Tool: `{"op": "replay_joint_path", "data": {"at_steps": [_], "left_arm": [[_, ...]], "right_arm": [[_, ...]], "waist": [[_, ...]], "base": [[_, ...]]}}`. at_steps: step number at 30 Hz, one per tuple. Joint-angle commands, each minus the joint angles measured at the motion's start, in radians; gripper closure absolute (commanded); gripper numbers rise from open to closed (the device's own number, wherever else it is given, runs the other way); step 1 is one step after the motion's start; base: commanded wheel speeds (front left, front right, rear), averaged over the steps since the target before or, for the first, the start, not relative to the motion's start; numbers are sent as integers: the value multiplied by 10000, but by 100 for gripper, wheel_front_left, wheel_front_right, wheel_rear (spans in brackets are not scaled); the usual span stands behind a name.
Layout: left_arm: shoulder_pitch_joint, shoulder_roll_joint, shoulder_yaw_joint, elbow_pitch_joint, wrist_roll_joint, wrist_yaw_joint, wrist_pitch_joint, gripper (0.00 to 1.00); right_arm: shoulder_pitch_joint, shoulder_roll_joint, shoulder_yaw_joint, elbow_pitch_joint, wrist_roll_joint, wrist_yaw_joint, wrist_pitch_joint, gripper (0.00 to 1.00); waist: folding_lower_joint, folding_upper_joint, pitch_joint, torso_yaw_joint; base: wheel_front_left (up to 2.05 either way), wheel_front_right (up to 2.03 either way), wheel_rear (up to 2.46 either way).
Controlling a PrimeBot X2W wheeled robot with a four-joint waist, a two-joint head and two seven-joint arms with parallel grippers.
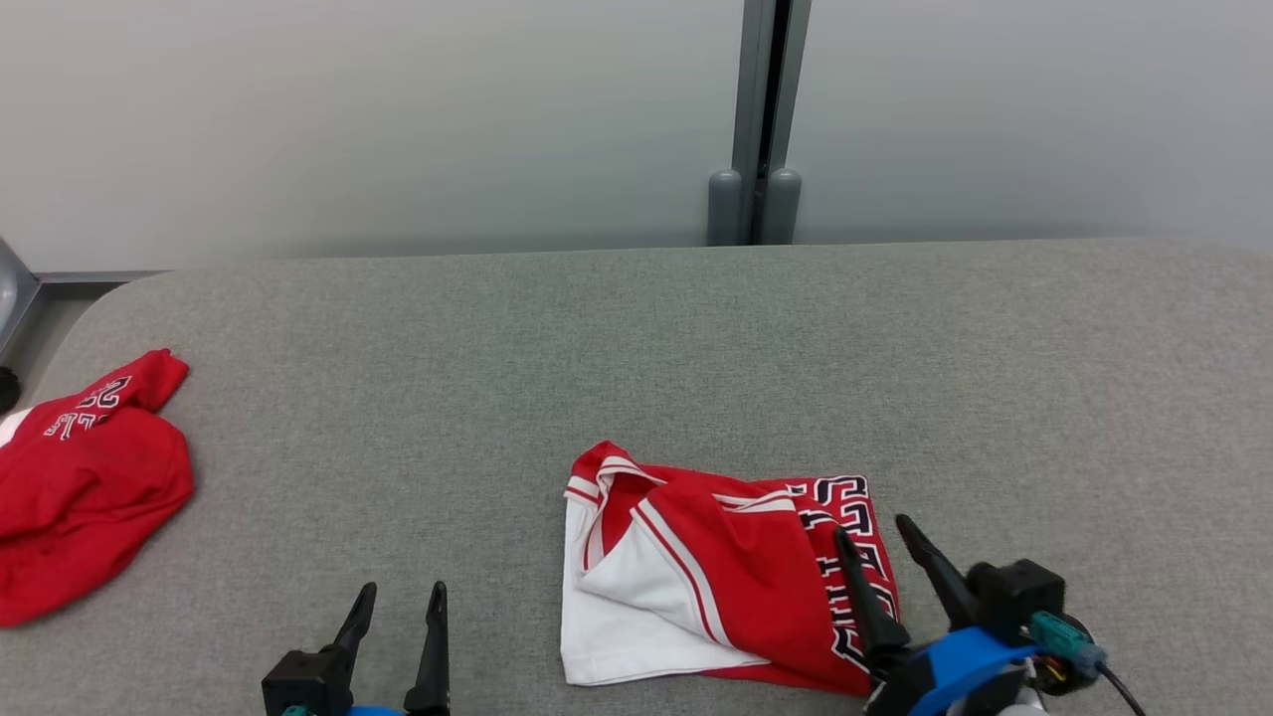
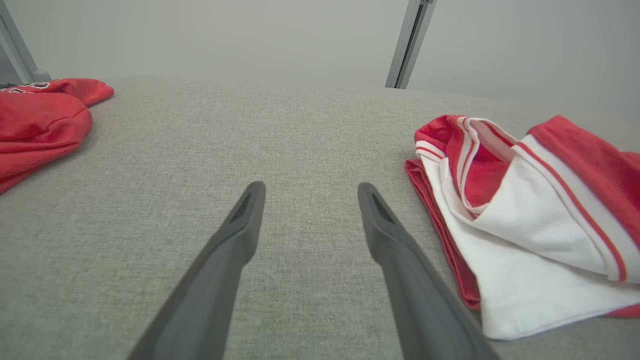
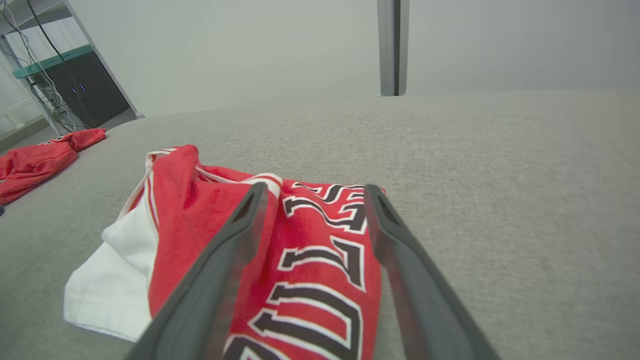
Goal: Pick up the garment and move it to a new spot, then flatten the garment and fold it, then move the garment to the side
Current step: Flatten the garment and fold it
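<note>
A red and white garment (image 1: pixel 716 572) with black lettering lies folded into a rough rectangle on the grey surface near the front. In the left wrist view the garment (image 2: pixel 525 220) lies at the right, apart from my fingers. My right gripper (image 1: pixel 875 527) is open just above the garment's lettered right edge, and in the right wrist view that gripper (image 3: pixel 310 192) has the lettered cloth (image 3: pixel 310 270) below its spread fingers. My left gripper (image 1: pixel 403 592) is open over bare surface to the garment's left, seen also as the left gripper (image 2: pixel 310 192) with nothing between its fingers.
A second red garment (image 1: pixel 85 487) lies bunched at the far left edge of the grey padded surface (image 1: pixel 636 348). A pale wall with a grey post (image 1: pixel 766 119) stands behind. A shelf with cables (image 3: pixel 45 75) shows beyond the left edge.
</note>
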Motion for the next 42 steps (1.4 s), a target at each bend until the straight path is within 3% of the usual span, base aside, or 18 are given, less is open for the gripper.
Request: {"op": "replay_joint_path", "data": {"at_steps": [1, 8, 18, 19, 20, 21, 22, 23, 28, 37, 38, 39, 42], "left_arm": [[-217, -2, -53, -51, -67, 11, -26, 0], [-326, -1, -89, 99, -170, 3, -26, 0], [-531, -5, -159, 215, -329, -7, -26, 0], [-547, -4, -166, 212, -340, -8, -26, 0], [-553, -4, -170, 207, -332, -8, -26, 0], [-547, -2, -167, 203, -327, -9, -26, 0], [-545, -5, -159, 200, -343, -9, -26, 0], [-545, -2, -140, 199, -358, -9, -26, 0], [-606, -4, -169, 186, -428, -10, -26, 0], [-512, -6, -178, 220, -491, -11, -26, 0], [-491, -3, -166, 229, -502, -11, -26, 0], [-475, -1, -160, 239, -499, -11, -26, 0], [-461, -3, -118, 250, -501, -12, -26, 0]], "right_arm": [[-295, -5, 328, -53, 113, 0, -44, 0], [-1657, -17, 2377, 756, 480, 0, 132, 0], [-3037, -17, 3178, 2007, 969, 0, 686, 0], [-3101, -12, 3248, 2064, 985, 0, 700, 8], [-3153, -10, 3296, 2139, 1053, 0, 714, 44], [-3183, -14, 3350, 2194, 1099, 0, 715, 60], [-3213, -7, 3459, 2198, 1158, 0, 685, 98], [-3236, -12, 3528, 2229, 1216, 0, 676, 100], [-3198, 2, 4382, 1814, 1719, 0, 468, 100], [-2593, -3, 7315, 873, 2596, 0, 788, 100], [-2572, -3, 7565, 886, 2758, 0, 873, 87], [-2554, -21, 7819, 905, 2928, 0, 972, 0], [-2738, -15, 8320, 782, 3417, 0, 792, 0]], "waist": [[1, -1, 103, 99], [1, -1, 395, 493], [1, -1, 691, 1104], [1, -1, 710, 1127], [1, -1, 728, 1142], [1, -1, 743, 1151], [1, -1, 756, 1155], [1, -1, 762, 1150], [1, -1, 744, 1089], [1, -1, 545, 946], [1, -1, 536, 921], [1, -1, 528, 898], [1, -1, 522, 824]], "base": [[0, 0, 0], [0, 0, 0], [0, 0, 0], [0, 0, 0], [0, 0, 0], [0, 0, 0], [0, 0, 0], [0, 0, 0], [0, 0, 0], [0, 0, 0], [0, 0, 0], [0, 0, 0], [0, 0, 0]]}}
